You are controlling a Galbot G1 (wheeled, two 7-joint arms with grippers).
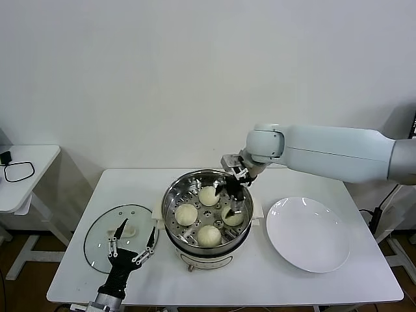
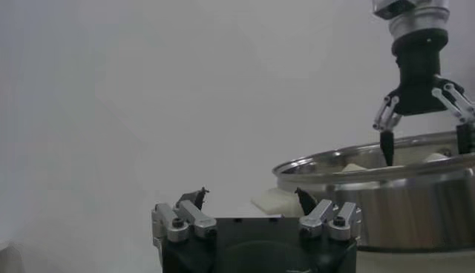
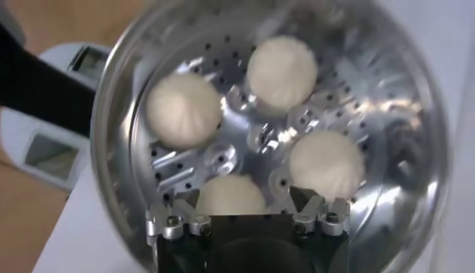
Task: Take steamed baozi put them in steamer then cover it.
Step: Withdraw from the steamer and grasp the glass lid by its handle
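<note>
Head view: white table (image 1: 338,286) carries everything, w/ a smaller side table (image 1: 26,188) off to the robot's left. Right arm (image 1: 338,153) reaches in from the right side over the steamer (image 1: 170,207), a shiny steel pot on a cream base, sitting mid-table. White plate (image 1: 309,237) lies just beside the steamer on the right, bare. Glass cover (image 1: 97,244) lies flat on the table just left of the steamer, cream handle up, not on the pot.

All 4 steamed baozi sit on the perforated tray inside the steamer: one at the far side (image 1: 208,195), one left (image 1: 186,214), one near the front (image 1: 208,235), one right (image 1: 229,217).

Right gripper (image 1: 233,203) hangs inside the pot rim, directly above the right-hand bun; fingers spread, nothing pinched btwn them. Right wrist view shows the same: four buns (image 3: 326,163) spaced around the tray centre, apart from each other, gripper fingertips either side of the nearest bun (image 3: 230,196) w/ clear gaps.

Left gripper (image 1: 133,242) hovers well up at the front-left of the table, over the near edge of the cover, fingers spread wide and holding nothing. Left wrist view: its fingertips (image 2: 304,199) are apart, steamer wall (image 2: 386,200) off to the right.
</note>
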